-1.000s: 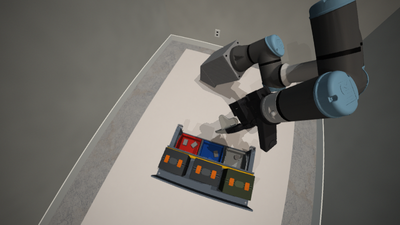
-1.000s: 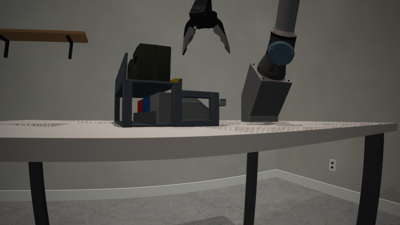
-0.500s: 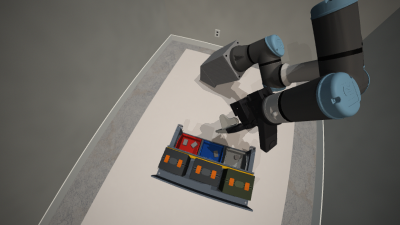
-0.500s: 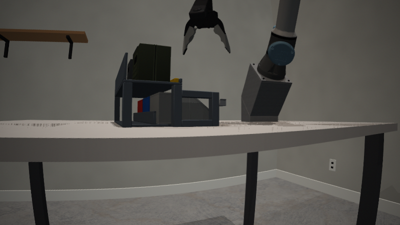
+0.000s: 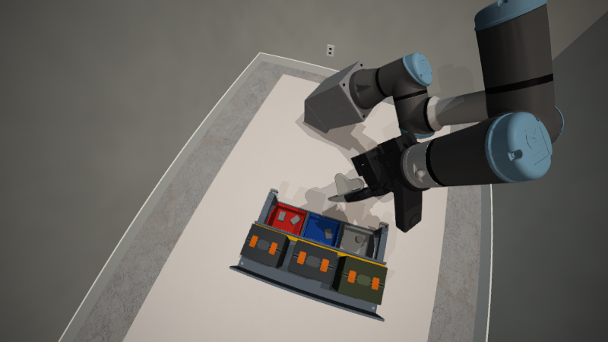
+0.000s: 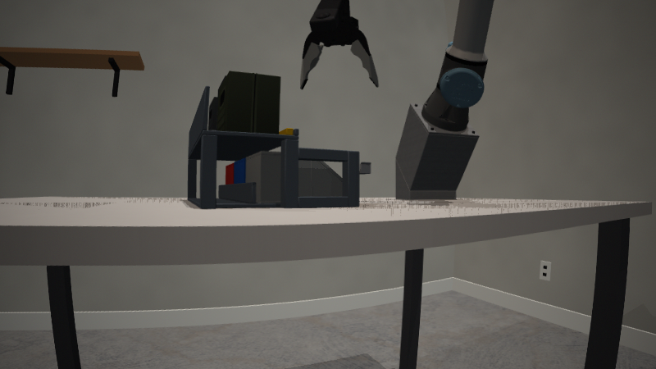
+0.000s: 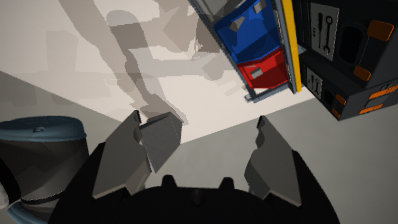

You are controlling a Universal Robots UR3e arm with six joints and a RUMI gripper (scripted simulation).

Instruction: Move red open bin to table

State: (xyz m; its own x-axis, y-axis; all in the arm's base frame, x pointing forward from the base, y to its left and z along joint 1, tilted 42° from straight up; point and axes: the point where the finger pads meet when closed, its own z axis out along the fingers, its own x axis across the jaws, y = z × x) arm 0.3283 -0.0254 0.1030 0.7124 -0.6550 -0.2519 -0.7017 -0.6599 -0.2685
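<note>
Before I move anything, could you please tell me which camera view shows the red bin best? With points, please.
The top view: it shows the opening of the red bin (image 5: 290,224) (image 6: 230,174) (image 7: 274,75) and two grey parts inside. The wrist view shows it partly, with one part visible; the exterior view shows only a narrow red strip.

In the top view, the bin (image 5: 292,229) (image 7: 280,74) left of centre is showing plain red, its neighbour (image 5: 312,236) (image 7: 248,41) is showing blue, and the lower-right case (image 5: 365,290) (image 6: 249,102) is wearing dark olive green with orange latches (image 5: 352,276)
</note>
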